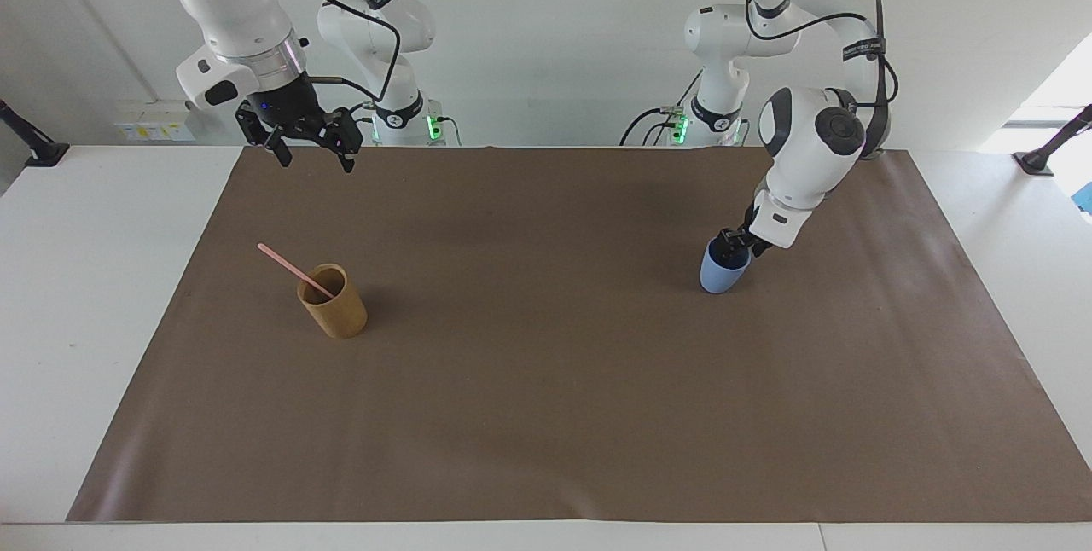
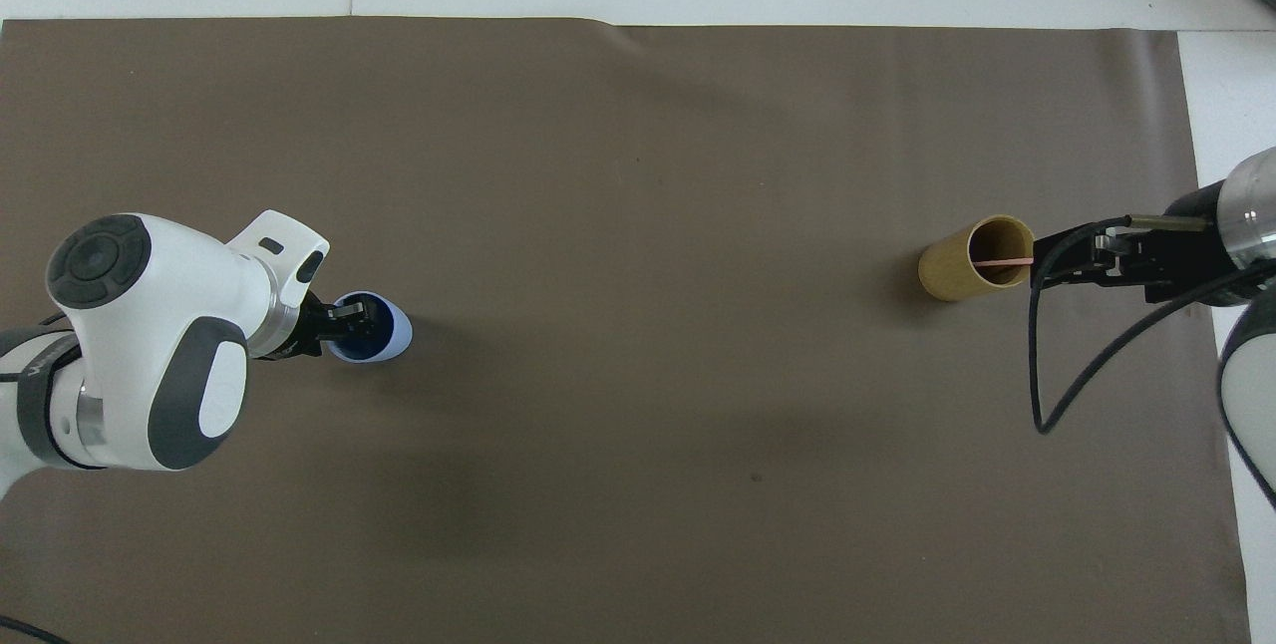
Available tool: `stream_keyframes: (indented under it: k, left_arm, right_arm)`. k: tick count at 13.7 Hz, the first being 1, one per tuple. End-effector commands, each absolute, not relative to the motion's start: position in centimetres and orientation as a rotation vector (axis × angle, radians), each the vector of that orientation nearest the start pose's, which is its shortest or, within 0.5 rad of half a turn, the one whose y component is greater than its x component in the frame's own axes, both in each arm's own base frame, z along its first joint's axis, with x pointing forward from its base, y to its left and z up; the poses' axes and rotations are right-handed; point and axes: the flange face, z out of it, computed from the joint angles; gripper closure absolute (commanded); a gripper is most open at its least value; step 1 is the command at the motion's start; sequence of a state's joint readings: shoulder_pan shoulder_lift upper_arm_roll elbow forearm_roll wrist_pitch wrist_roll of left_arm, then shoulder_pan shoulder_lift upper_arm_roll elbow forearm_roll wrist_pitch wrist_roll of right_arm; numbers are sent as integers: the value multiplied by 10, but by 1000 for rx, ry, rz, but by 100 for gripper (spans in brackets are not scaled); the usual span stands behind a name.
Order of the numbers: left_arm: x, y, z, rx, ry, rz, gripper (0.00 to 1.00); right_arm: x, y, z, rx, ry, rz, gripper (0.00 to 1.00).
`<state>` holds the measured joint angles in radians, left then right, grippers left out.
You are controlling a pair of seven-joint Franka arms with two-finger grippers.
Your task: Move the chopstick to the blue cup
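The thin pale-pink chopstick [image 1: 294,269] has its lower end hidden inside the tan-brown cylindrical cup [image 1: 334,304], lower left of the facing view.

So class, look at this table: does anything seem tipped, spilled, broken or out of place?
Nothing stands out. The chopstick leans in the upright brown cup, and the blue cup stands upright with the left gripper closed on its rim. The right gripper hangs open above the brown mat.

Matt brown paper sheet [image 1: 546,414], smooth matt blue cup [image 1: 722,271], wood-look tan cup [image 1: 334,305], glossy white arms.
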<state>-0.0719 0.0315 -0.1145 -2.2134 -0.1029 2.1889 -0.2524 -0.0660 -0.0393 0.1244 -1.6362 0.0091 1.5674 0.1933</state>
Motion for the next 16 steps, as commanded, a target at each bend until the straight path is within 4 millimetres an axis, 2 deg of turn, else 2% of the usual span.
stream_keyframes:
  k: [1, 3, 4, 7, 8, 9, 11, 14, 16]
  left_arm:
    - [514, -98, 360, -3218, -189, 111, 100]
    - [527, -106, 371, -3215, -168, 116, 100]
    - [534, -109, 389, -3211, -157, 120, 100]
    - [552, -121, 466, -3192, -151, 138, 100]
    - [553, -136, 488, -3191, -161, 140, 100]
    - [553, -162, 497, -3188, -185, 140, 100]
    - [545, -217, 508, -3193, -221, 103, 100]
    - [522, -279, 511, -3223, -220, 52, 100]
    - [511, -324, 489, -3211, -236, 59, 100]
  right_arm:
    - [538, 29, 615, -3134, 184, 28, 0]
    - [538, 28, 616, -3132, 188, 26, 0]
    - [538, 28, 616, -3133, 188, 25, 0]
    - [541, 16, 616, -3133, 128, -3, 0]
    - [541, 14, 616, -3133, 119, -8, 0]
    - [544, 8, 613, -3130, 107, -27, 0]
    - [543, -8, 606, -3116, 21, -116, 0]
    - [543, -32, 589, -3062, 6, -136, 0]
    - [544, -42, 579, -3058, 13, -155, 0]
